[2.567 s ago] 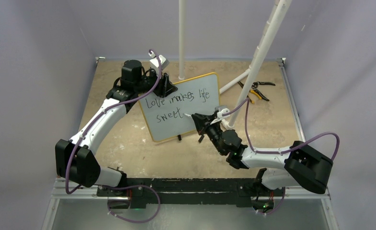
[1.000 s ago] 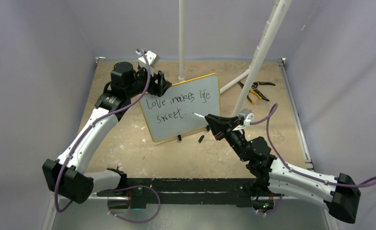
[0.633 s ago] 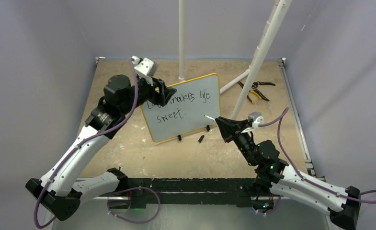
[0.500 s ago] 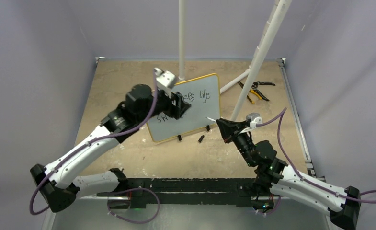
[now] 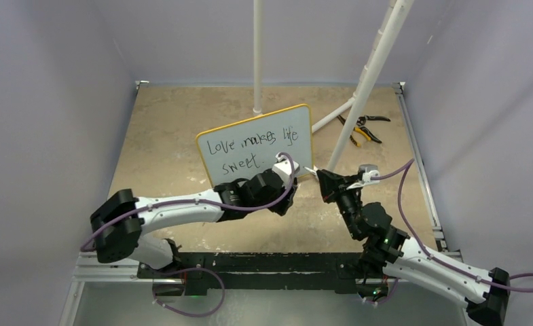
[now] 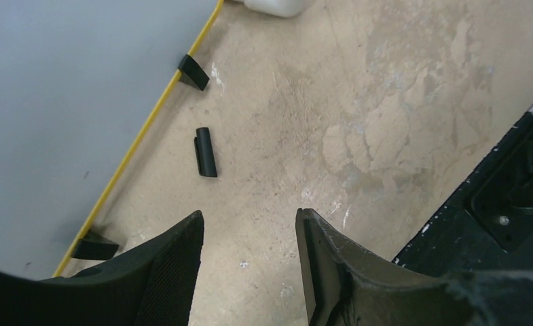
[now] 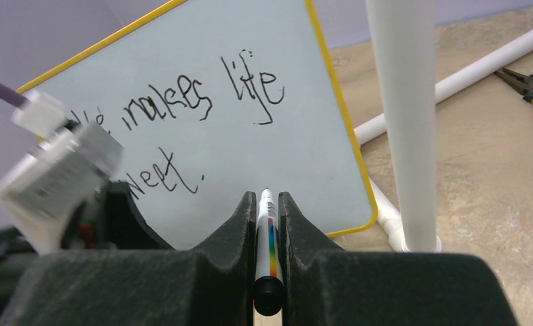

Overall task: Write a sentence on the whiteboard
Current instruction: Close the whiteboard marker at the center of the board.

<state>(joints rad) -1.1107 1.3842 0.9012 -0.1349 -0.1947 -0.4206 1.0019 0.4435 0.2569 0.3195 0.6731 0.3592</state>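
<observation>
Looking at the whiteboard (image 5: 256, 153) standing mid-counter (image 5: 168, 122), a little toward the far edge, turned askew, with its written face toward the arms. Reading "Love makes life sweet." in black across two lines.

Holding the left claw (image 6: 248, 221) released, jaws apart with nothing between them, low over bare counter just beside the board's near edge. Facing a small black cap (image 6: 206, 152) lying on the counter ahead of that claw, close to the yellow frame, between two black feet (image 6: 194, 71).

Clenching the right claw (image 7: 269, 200) on a marker (image 7: 266, 234), gripping it along the barrel with the tip sticking out past the fingertips. Pointing that tip at the board's lower right corner; cannot tell whether touching.

Noting pliers (image 5: 364, 127) lying near the far right corner, beside white pipes (image 5: 369, 75).
</observation>
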